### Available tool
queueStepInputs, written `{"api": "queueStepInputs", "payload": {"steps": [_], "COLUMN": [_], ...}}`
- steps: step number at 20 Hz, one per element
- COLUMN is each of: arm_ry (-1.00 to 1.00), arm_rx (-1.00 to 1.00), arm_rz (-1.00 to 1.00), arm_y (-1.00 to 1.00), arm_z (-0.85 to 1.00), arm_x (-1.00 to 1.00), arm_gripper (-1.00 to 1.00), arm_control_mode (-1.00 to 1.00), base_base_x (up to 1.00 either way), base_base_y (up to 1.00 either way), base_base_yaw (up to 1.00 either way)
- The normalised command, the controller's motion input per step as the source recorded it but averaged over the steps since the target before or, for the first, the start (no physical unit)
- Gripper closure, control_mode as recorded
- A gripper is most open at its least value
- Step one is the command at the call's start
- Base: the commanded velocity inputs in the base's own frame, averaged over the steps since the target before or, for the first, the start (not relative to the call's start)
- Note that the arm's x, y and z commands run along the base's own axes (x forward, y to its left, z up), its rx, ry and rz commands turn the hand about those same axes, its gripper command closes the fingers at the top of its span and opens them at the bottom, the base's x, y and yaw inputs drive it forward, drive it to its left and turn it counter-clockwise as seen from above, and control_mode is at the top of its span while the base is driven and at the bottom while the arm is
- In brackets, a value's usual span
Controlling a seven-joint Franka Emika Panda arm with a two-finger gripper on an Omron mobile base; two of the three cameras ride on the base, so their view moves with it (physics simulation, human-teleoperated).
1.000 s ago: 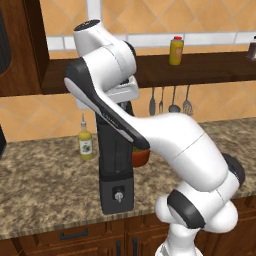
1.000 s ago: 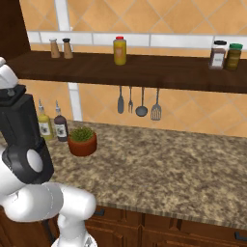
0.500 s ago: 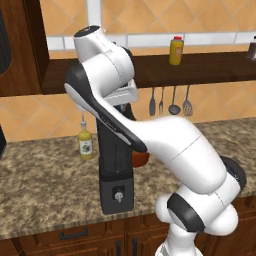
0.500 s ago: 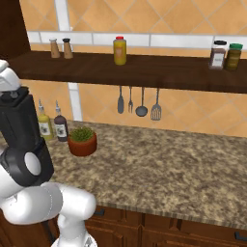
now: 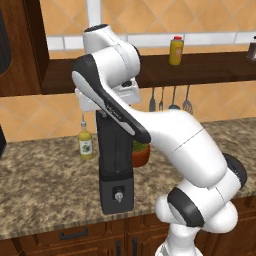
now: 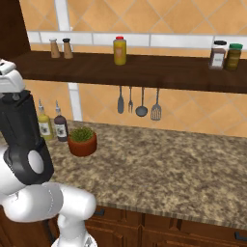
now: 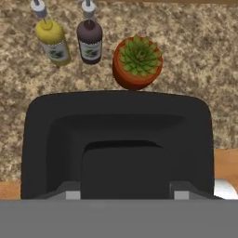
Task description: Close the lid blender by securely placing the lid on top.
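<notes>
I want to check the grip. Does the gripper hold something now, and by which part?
The gripper appears shut on a black lid, held near its middle, resting on top of the blender jar. The exact contact is hidden.

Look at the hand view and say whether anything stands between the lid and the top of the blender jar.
Nothing visible does. The lid sits directly on the blender jar's mouth. The potted succulent and two bottles stand behind it on the counter, clear of the path.

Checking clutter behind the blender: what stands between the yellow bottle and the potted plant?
In the hand view, a dark bottle stands between the yellow bottle and the plant, beyond the blender.
</notes>
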Motion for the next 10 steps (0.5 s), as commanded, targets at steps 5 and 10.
{"api": "queueStepInputs", "payload": {"steps": [5, 10], "arm_ry": [0.14, 0.02], "arm_rx": [-0.01, -0.07], "arm_rz": [0.00, 0.00], "arm_y": [0.00, 0.05], "arm_z": [-0.15, -0.12], "arm_x": [0.00, 0.00], "arm_gripper": [1.00, -1.00], "arm_control_mode": [-1.00, -1.00], "base_base_x": [0.00, 0.00], "base_base_y": [0.00, 0.00], "base_base_yaw": [0.00, 0.00]}}
